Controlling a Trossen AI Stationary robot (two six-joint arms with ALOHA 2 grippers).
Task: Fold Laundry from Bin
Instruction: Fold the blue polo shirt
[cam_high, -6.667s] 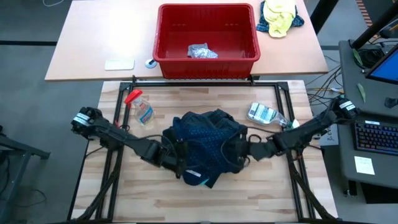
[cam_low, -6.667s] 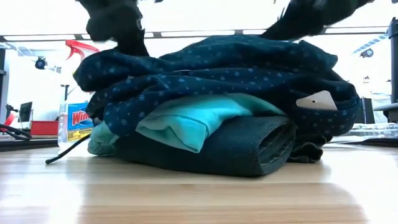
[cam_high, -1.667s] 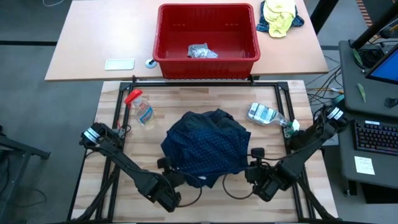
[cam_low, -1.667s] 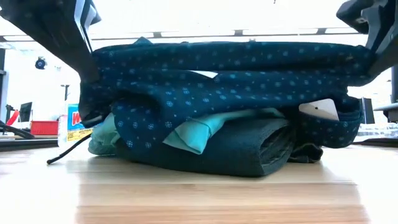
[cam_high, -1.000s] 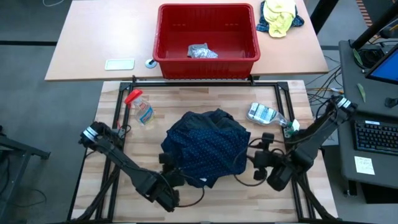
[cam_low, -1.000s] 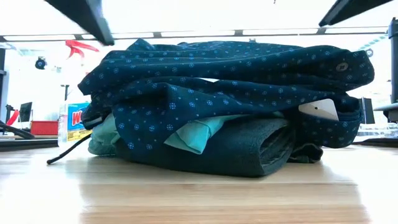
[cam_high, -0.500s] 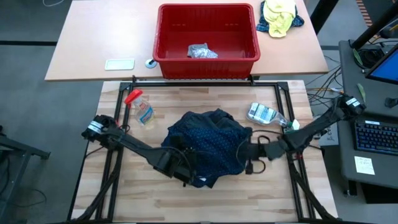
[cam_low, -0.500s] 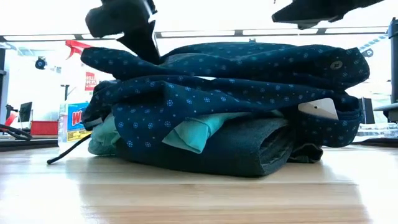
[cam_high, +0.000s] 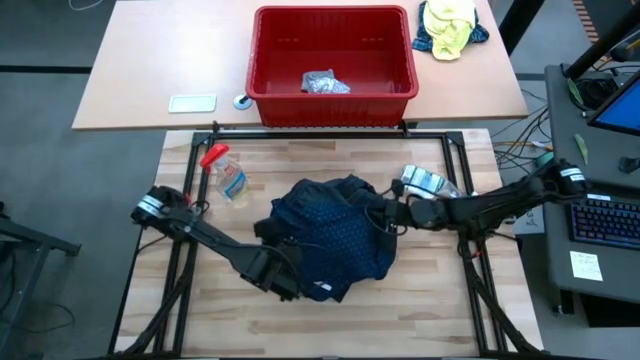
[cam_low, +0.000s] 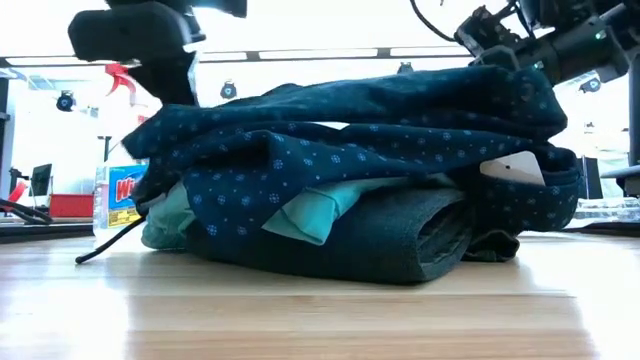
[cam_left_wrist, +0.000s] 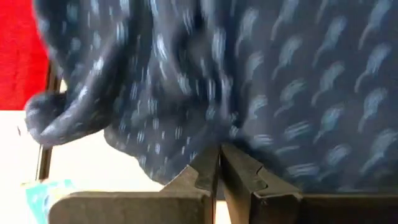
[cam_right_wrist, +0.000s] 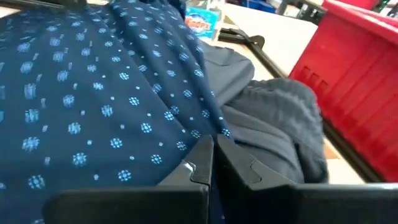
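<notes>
Navy dotted garment (cam_high: 335, 240) tops laundry pile mid-table; left gripper (cam_high: 285, 262) pinches its near-left edge, right gripper (cam_high: 384, 217) its right edge.

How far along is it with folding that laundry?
Early. The clothes are out of the red bin, heaped in a pile on the table. Both hands, left and right, are shut on the dotted navy garment on top. Nothing looks neatly folded.

The laundry (cam_high: 335, 240) is soft matt cloth, the top piece dotted navy. It sits on a smooth pale wood surface (cam_high: 440, 310) with a slight sheen. The bin (cam_high: 333, 90) looks like glossy red plastic.
</notes>
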